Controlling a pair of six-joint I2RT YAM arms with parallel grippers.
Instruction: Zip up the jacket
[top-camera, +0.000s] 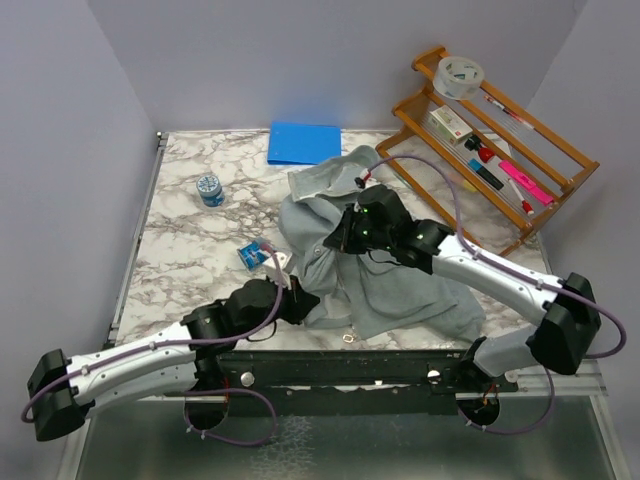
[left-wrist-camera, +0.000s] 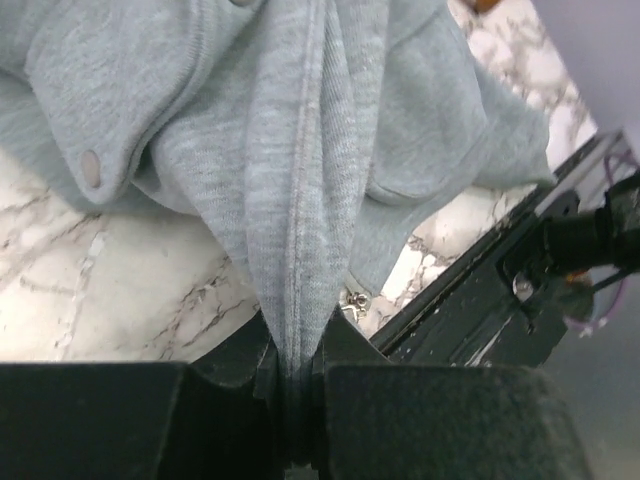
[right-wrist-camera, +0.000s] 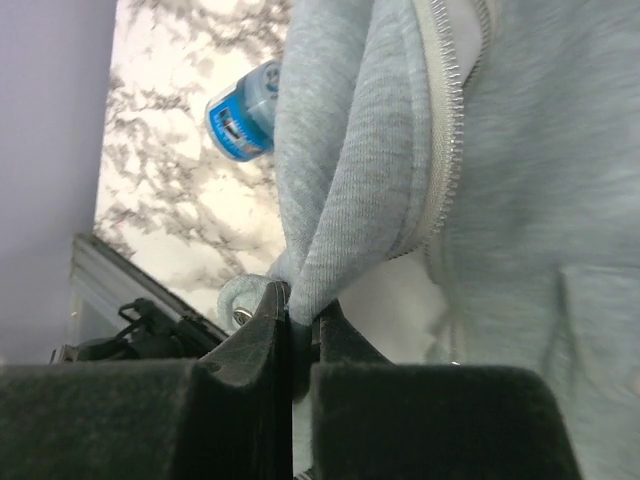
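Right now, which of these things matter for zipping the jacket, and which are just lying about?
Part of the job:
- jacket
- left end effector and right end effector, each clamped on the jacket's fabric

Just lying about:
- blue folder
- blue-lidded jar
- small blue container
- wooden rack with a tape roll and a pink marker

- Jacket (top-camera: 420, 290): light grey-green, plain, fine ribbed knit.
- Zipper (right-wrist-camera: 447, 150): cream tape, silver teeth.
- Left gripper (left-wrist-camera: 297, 368), right gripper (right-wrist-camera: 300, 340): matt black.
- Table (top-camera: 190, 250): white marble, grey-brown veining.
- Folder (top-camera: 304, 142), beyond the right gripper: solid blue.
- Jar (top-camera: 209, 189), beyond the left gripper: blue-and-white label.
- Packet (top-camera: 251, 256), just beside the left gripper: blue.
- Rack (top-camera: 560, 170), to the right gripper's right: orange-brown wood.
- Marker (top-camera: 525, 183), on the rack: bright pink.
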